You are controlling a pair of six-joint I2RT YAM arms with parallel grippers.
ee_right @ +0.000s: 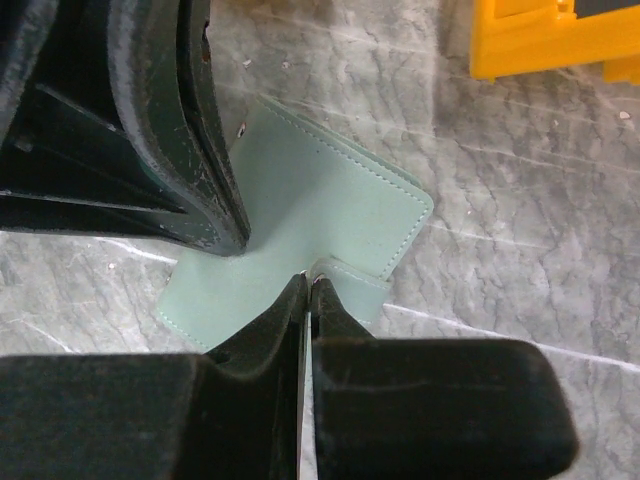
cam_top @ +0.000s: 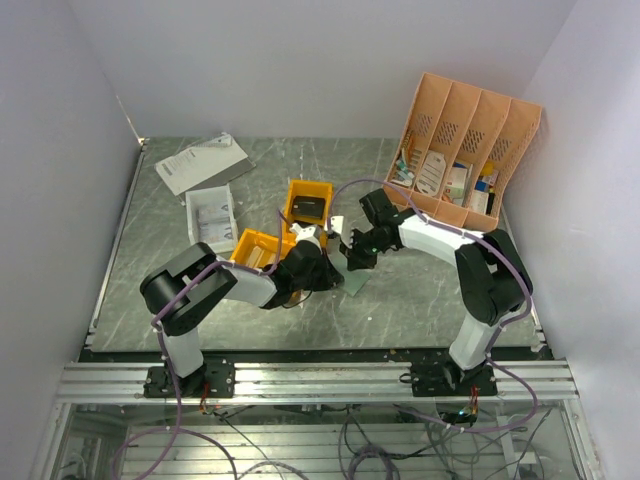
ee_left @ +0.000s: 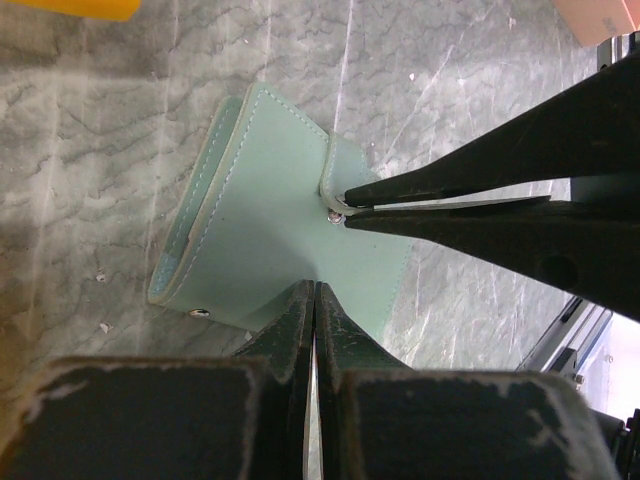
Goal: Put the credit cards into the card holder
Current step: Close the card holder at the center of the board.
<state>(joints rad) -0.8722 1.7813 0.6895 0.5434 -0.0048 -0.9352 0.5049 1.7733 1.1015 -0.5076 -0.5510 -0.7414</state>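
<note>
- The card holder (ee_left: 265, 215) lies shut and flat on the grey marbled table (ee_left: 90, 180), in the centre of the top view, right under both sets of fingertips.
- Its open side runs diagonally in the left wrist view, from top centre down to lower left. The snap tab (ee_left: 338, 165) sits on the adjoining upper-right edge.
- The right gripper (ee_left: 345, 208) comes in from the right of that frame with its jaws clenched. We read it as pinching the snap tab, since a thin strip shows between the fingers.
- The left gripper (ee_left: 315, 295) enters from the bottom edge with its jaws closed tight and the tips on the holder's near edge. We cannot tell whether it pinches the edge or only presses it down.
- Both arms are equally near, and the holder sits between the two grippers, which meet it at roughly right angles.
- Left arm (cam_top: 200, 285): elbow out at lower left of the top view, forearm reaching right toward centre. Right arm (cam_top: 440, 235): elbow at the right, forearm reaching left and tilted down.
- Our judgement: the coming move turns on the tab. It needs pulling open while the left tips hold the body down.
- No credit card is clear in the wrist views; only a yellow bin (ee_right: 530, 45) shows at the upper right of the right wrist view.
</note>
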